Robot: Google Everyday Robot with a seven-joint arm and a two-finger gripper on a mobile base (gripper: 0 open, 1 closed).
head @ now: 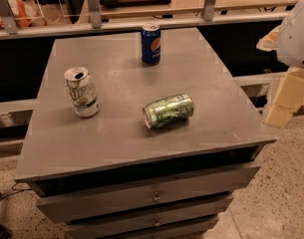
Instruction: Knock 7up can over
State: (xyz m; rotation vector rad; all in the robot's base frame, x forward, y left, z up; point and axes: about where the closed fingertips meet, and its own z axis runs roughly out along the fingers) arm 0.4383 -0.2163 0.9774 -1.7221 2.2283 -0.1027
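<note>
Only one camera view is given, looking down on a grey bench (141, 133) with drawers beneath.

The 7up can (81, 92) stands on its base near the left edge of the bench, about midway between the far and near edges and well apart from everything else. It is mostly white with green lettering. Its silver top has an open drinking hole. Its long axis runs almost straight up, and the top leans slightly toward the far left corner. That lean may come from the dents or from the camera angle.

A shiny green can (169, 111) lies on its side near the middle of the bench, with its silver end facing the near left corner. A blue Pepsi can (151, 44) stands upright close to the far edge.

The gripper (283, 101) shows as cream-coloured blocks beyond the right edge of the bench, off the surface and well apart from the 7up can. The jaws are wide open.

Being opened and dented, the 7up can is probably empty, so very light, thin-walled and easy to crush. On this smooth top a low push would likely slide it rather than tip it. No hold seems needed. Contact high on the side wall, near the rim, should topple it. A push from the right would send it toward the nearby left edge, where it could roll off.
</note>
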